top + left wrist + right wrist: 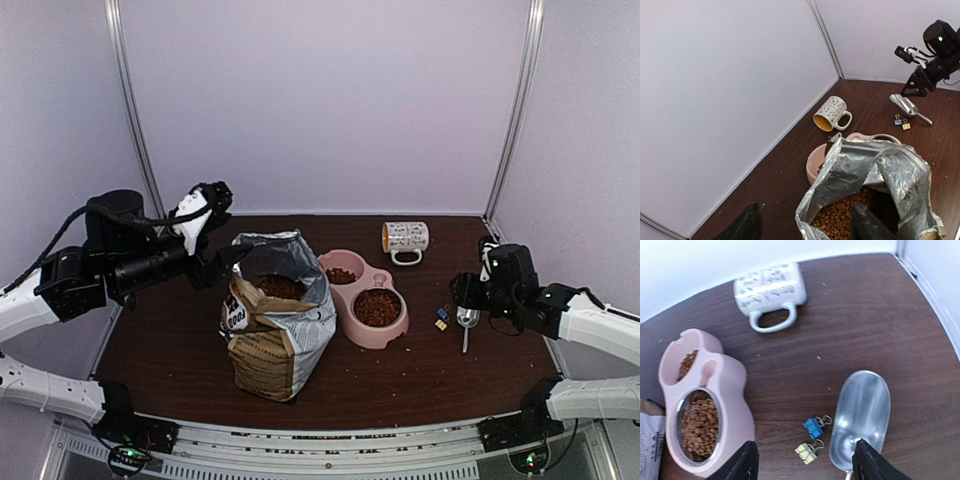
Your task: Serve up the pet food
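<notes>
The pet food [280, 287] fills the open foil-lined bag [275, 335] at table centre. More of it lies in both cups of the pink double bowl [352, 292], as the right wrist view shows [699, 422]. My left gripper [805, 225] stands open astride the bag's foil rim [840, 170], one finger over the kibble [840, 212] and the other outside over the table. My right gripper [807, 465] is open and empty, low over the empty metal scoop [862, 410], which lies on the table.
A patterned white mug [405, 238] lies on its side behind the bowl. A blue binder clip [813, 427] and a yellow one [806, 452] lie between bowl and scoop. White walls close in the table at the back and both sides.
</notes>
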You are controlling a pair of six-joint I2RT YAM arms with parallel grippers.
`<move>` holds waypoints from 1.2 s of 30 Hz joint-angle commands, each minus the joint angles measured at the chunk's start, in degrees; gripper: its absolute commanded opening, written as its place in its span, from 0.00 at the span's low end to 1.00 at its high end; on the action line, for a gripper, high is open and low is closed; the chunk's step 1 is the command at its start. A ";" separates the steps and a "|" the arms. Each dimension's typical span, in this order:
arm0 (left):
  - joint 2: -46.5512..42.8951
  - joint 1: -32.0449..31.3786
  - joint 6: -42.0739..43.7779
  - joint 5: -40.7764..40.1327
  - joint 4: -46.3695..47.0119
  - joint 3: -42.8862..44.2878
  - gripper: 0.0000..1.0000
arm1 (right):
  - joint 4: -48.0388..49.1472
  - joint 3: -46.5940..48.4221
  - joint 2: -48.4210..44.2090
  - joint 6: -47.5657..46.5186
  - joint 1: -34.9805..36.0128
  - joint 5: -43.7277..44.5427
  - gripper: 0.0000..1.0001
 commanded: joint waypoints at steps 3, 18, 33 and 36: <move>-3.69 0.12 -10.23 -1.19 -0.87 5.90 0.80 | 1.08 8.16 -2.84 -6.18 1.39 -19.20 0.67; 8.04 1.54 -37.27 0.32 -28.17 21.61 0.98 | 5.77 29.04 15.43 9.49 27.41 -19.41 0.61; 10.72 8.20 -38.03 11.48 -26.02 17.90 0.63 | 2.20 34.93 24.63 10.75 35.15 -16.96 0.32; 10.95 8.52 -37.85 12.19 -25.94 17.31 0.53 | 1.26 36.13 25.53 10.49 35.71 -15.74 0.19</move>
